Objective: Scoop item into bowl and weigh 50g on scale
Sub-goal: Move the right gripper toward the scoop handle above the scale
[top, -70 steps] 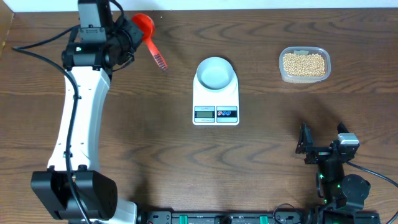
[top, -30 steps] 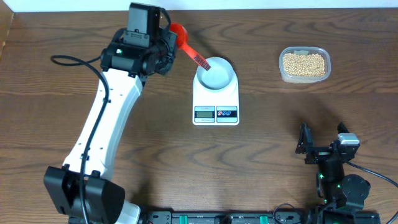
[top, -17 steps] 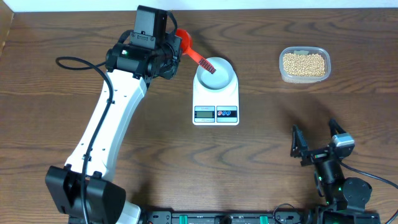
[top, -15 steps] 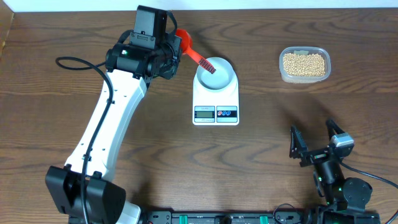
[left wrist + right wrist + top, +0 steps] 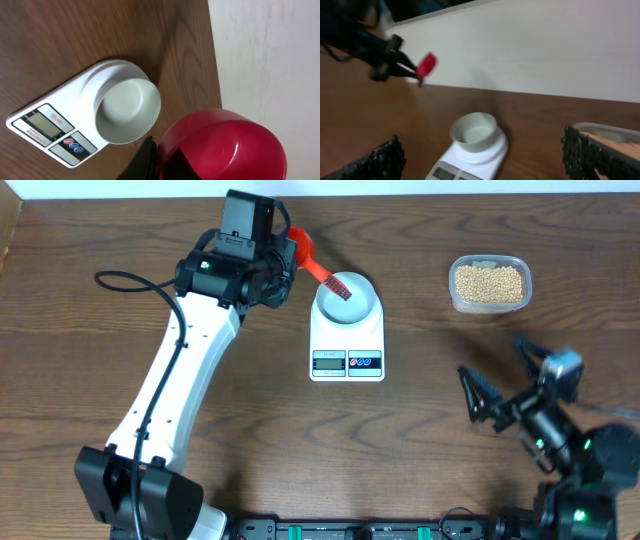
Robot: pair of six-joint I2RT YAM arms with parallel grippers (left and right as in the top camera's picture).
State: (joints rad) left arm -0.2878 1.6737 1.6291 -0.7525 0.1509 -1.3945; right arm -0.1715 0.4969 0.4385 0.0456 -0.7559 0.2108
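The white bowl [image 5: 348,298] sits empty on the white scale [image 5: 347,361]. My left gripper [image 5: 283,260] is shut on a red scoop [image 5: 303,248]; its cup is by the gripper and its handle reaches over the bowl's left rim. In the left wrist view the scoop [image 5: 222,145] fills the lower right beside the gripper [image 5: 159,161], above the bowl [image 5: 127,107] and scale [image 5: 50,130]. The tan beans [image 5: 489,283] lie in a clear tub at the far right. My right gripper [image 5: 497,383] is open and empty, lifted off the table and facing the bowl [image 5: 474,131].
The clear tub [image 5: 519,264] stands right of the scale, near the table's back edge. A white wall runs behind the table [image 5: 530,45]. In the right wrist view the tub [image 5: 612,131] shows behind my right finger, and the gripper [image 5: 487,160] frames the scale [image 5: 470,167].
My left arm swung right from the far left, bringing the scoop to the bowl's rim. My right arm lifted from its rest and moved toward the table's middle, its jaws staying wide open.
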